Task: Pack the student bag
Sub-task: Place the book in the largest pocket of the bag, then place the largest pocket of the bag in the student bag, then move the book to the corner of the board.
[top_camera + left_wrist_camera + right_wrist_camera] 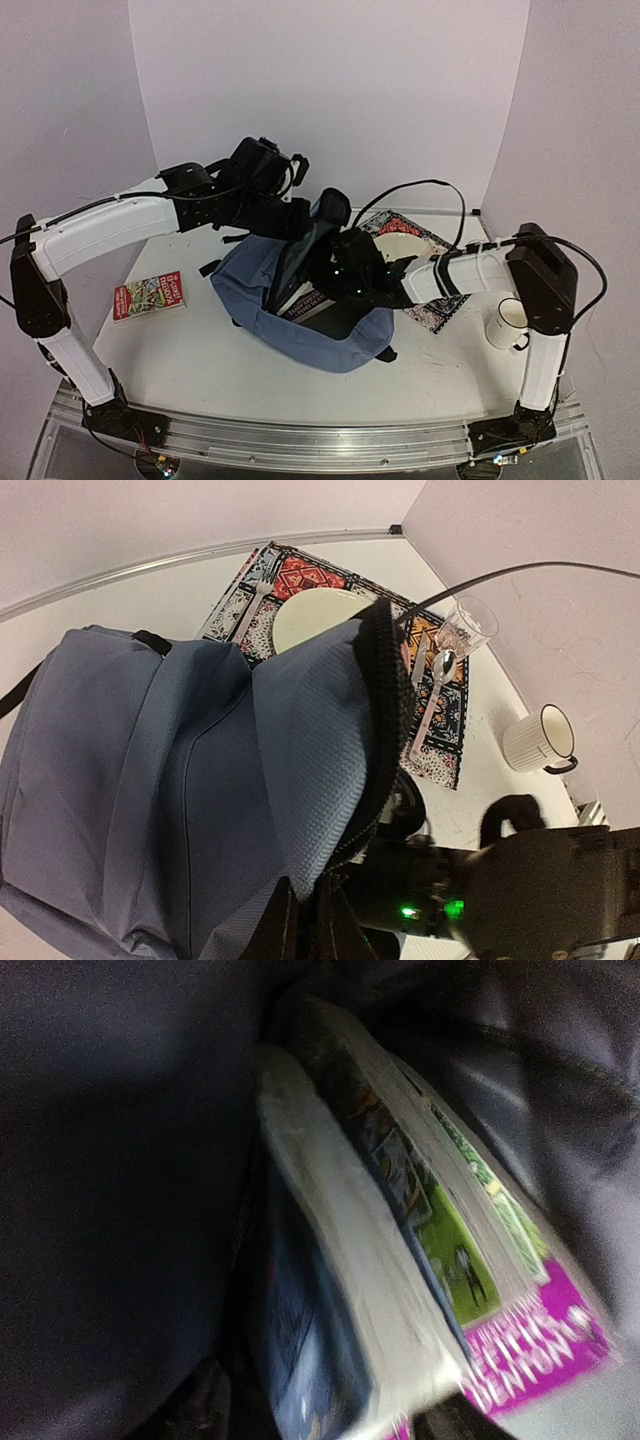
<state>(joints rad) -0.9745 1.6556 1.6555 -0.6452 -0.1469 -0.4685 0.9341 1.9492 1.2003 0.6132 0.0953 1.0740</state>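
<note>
Top view: student bag (300,340) is lying mid table (200,380), mouth open toward the right arm. Left hand (303,222) is sitting at the bag's far upper edge, holding the flap (325,215) up. Right hand (348,270) is sitting at the bag mouth, just over the books (305,298) inside; can't tell from here if its fingers are spread or together. Red book (150,296) is lying flat on the table left of the bag, apart from it. Placemat (440,305) w/ plate (400,240) is lying right of and behind the bag, and a mug (507,322) is standing near the right arm. Left wrist view: left hand's fingers (300,925) are pressed together, pinching the blue flap fabric at frame bottom. Fork (255,595), glass (468,625) and spoon (432,705) are lying on the placemat around the plate. Black right arm (520,890) w/ green lights is showing lower right. Right wrist view: blurry, looking into the dark bag interior; three books are standing on edge side by side, one w/ a magenta cover (530,1350). Right hand's fingers aren't readable here, so can't tell its state.
</note>
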